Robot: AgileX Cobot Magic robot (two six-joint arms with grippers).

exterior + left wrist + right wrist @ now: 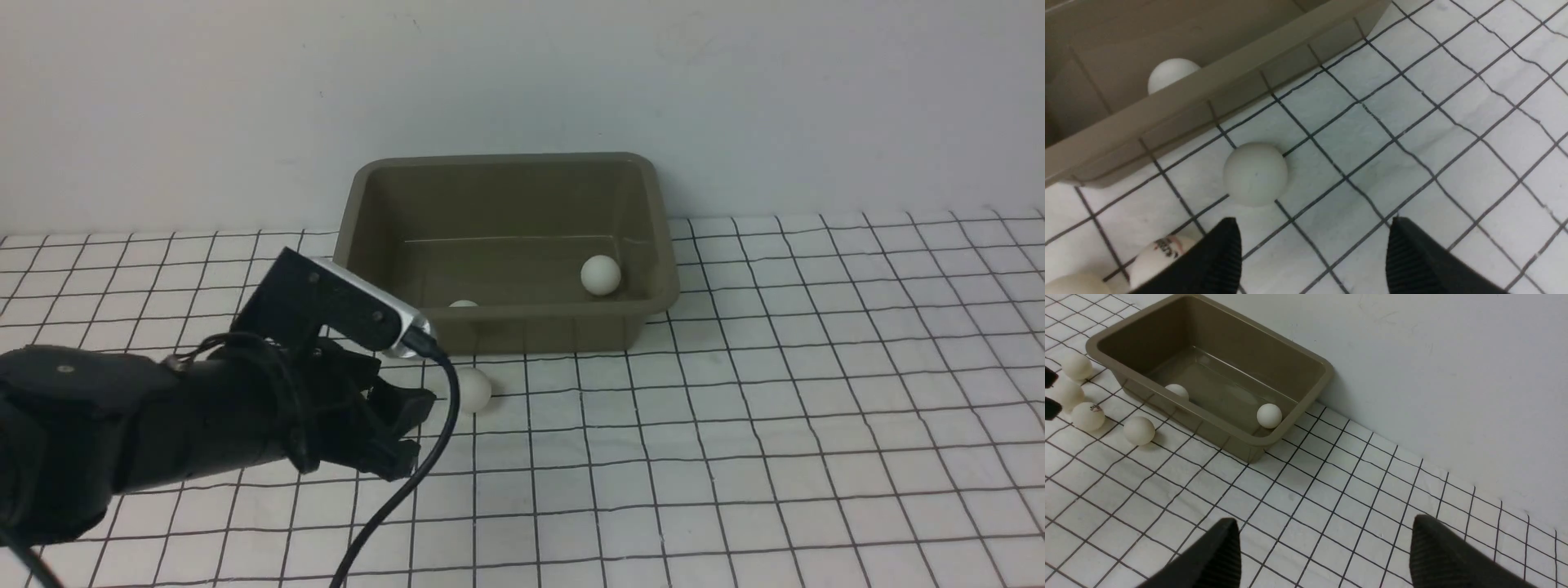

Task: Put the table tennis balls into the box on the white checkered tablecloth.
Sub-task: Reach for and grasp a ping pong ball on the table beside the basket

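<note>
Four balls [1088, 415] lie loose on the checkered cloth [775, 425], all off the box's [539, 331] left end and front. Two more are already inside. The nearest loose ball [1255, 173] sits near the box's front wall, just ahead of the left gripper [1313, 223] and slightly off its centre line toward one finger. Its jaws are spread and hold nothing. A round ball sets no grip direction, so only centring should matter. The right gripper [1323, 549] is likewise spread and empty, well apart from the balls. The left arm is nearer, so this is probably its pick.
</note>
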